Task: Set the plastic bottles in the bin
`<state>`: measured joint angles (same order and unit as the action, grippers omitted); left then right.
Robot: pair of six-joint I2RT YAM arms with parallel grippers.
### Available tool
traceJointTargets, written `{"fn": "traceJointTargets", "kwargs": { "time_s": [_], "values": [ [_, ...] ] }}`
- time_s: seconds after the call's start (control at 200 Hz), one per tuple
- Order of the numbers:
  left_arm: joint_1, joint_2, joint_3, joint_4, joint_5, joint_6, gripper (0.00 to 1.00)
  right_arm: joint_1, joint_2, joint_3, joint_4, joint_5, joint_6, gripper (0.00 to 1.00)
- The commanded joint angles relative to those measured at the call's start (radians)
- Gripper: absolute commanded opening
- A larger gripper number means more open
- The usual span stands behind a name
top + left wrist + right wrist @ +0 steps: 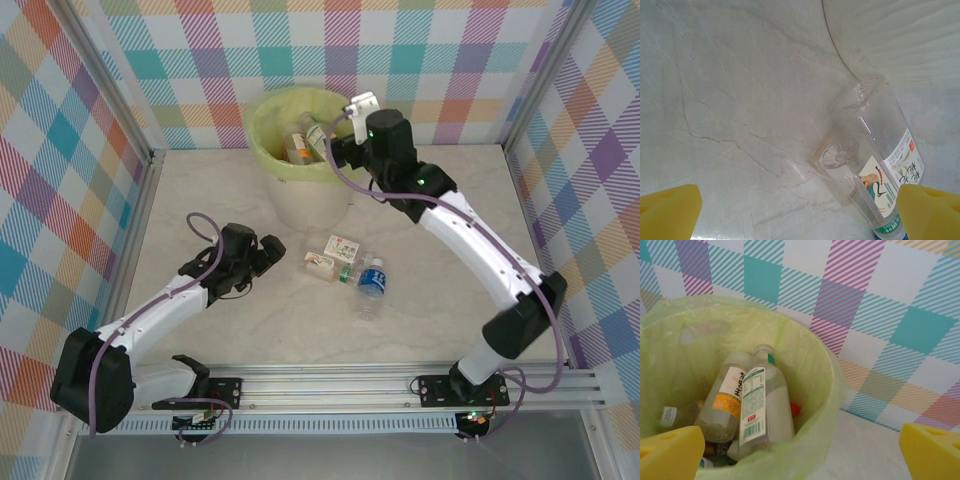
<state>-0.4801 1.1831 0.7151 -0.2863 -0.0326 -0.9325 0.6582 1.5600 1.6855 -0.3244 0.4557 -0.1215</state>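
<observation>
Lying in bin (816, 356), bottle (762, 407) under right jaws

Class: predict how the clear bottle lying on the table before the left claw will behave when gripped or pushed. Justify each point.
The clear bottle looks empty, so it is probably light and would slide easily on the smooth table. Its thin walls may dent under a squeeze. Its body looks squarish, so it should resist rolling.
</observation>
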Motion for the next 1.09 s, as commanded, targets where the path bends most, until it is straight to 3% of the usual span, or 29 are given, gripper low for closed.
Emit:
{"fn": "traceJointTargets", "kwargs": {
  "time_s": [0.0, 0.26, 0.47, 0.595, 0.86, 1.09],
  "values": [
    [-0.024, 0.019, 0.03, 0.04, -0.044, -0.038, 1.0, 0.0, -0.1, -0.144, 0.036, -0.035, 0.112, 1.0],
    [-0.093, 0.141, 0.041, 0.134, -0.004, -0.108, 1.0, -0.002, -0.297, -0.502, -0.092, -0.053, 0.435, 1.0],
    [-0.109, 0.201, 0.056, 0.2, -0.006, -0.146, 1.0, -0.003, -0.341, -0.697, -0.245, -0.255, 0.724, 1.0],
    [-0.109, 0.204, 0.054, 0.211, -0.02, -0.152, 1.0, -0.003, -0.314, -0.772, -0.297, -0.293, 0.866, 1.0],
    [-0.109, 0.202, 0.047, 0.193, -0.036, -0.152, 1.0, -0.009, -0.16, -0.826, -0.263, -0.502, 0.869, 0.97],
    [-0.109, 0.205, 0.032, 0.188, -0.05, -0.164, 1.0, -0.009, -0.05, -0.877, -0.214, -0.481, 0.853, 0.91]
  ]
}}
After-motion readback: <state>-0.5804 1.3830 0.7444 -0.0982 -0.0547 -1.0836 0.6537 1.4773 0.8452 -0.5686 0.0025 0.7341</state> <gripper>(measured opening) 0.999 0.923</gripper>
